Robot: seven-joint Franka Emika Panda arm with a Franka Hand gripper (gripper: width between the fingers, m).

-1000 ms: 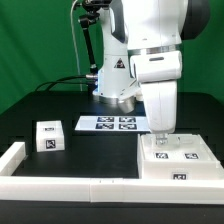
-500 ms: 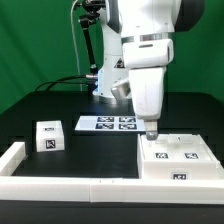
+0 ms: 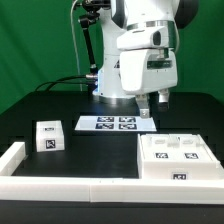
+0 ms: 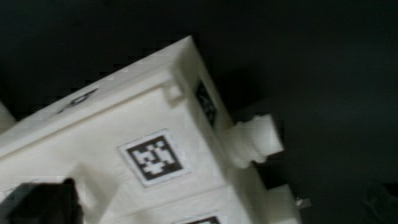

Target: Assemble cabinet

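Note:
The cabinet (image 3: 180, 160), a large white box body with tagged panels on top, lies at the exterior view's lower right against the rail. My gripper (image 3: 153, 106) hangs tilted in the air above and behind the cabinet, clear of it, open and holding nothing. The wrist view shows a corner of the cabinet (image 4: 134, 130) with a tag and a squarish tab on its side. One dark finger (image 4: 36, 200) shows at the picture's edge. A small white tagged block (image 3: 46, 137) stands alone at the exterior view's left.
The marker board (image 3: 112, 124) lies flat in front of the arm's base. A long low white border rail (image 3: 60, 186) runs along the front and turns up at the exterior view's left. The tabletop is black.
My gripper has risen from the top of the cabinet, moved back toward the arm's base and tilted. The cabinet and the small block have not moved.

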